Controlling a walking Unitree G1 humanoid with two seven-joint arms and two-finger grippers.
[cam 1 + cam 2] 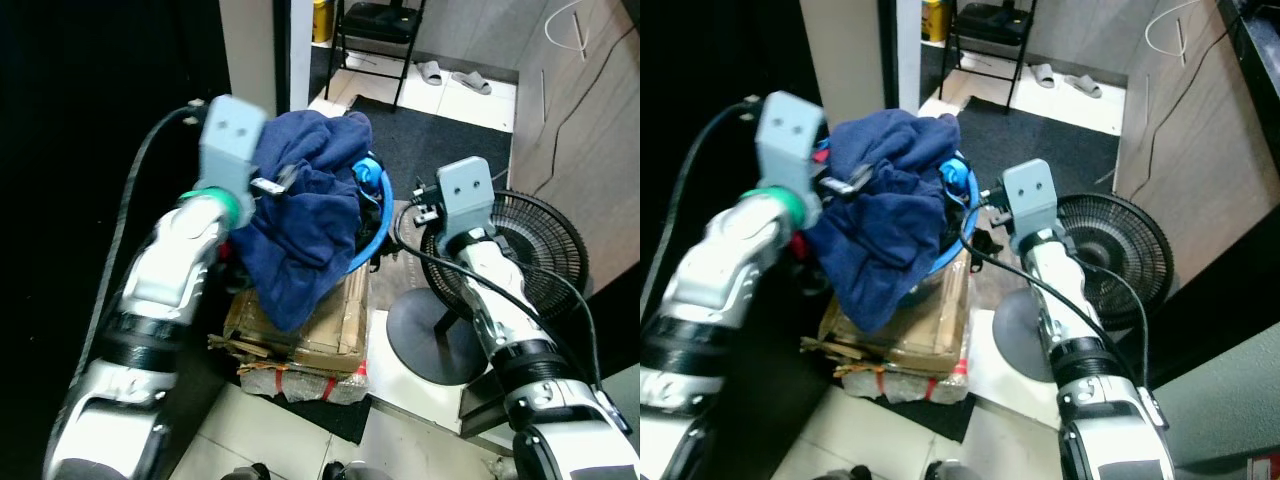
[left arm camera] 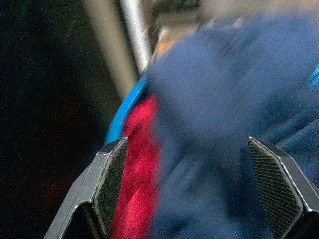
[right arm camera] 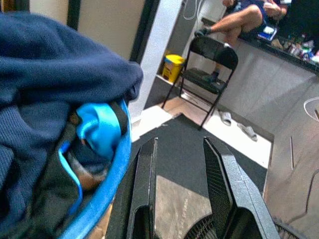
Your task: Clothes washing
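Left gripper [image 2: 199, 189] spread wide over navy garment [image 1: 300, 210]; right gripper [image 3: 182, 199] narrow, empty beside basket [image 3: 107, 174]; close deep into cloth, avoid rim.

Your left arm is raised and bent, reaching forward, and the left pincer [image 2: 199, 189] has its two black fingers [image 2: 112, 184] spread wide apart. Your right arm stretches forward from the lower right, its wrist turned up, and the right pincer [image 3: 179, 164] holds its fingers [image 3: 144, 184] apart, gripping nothing.
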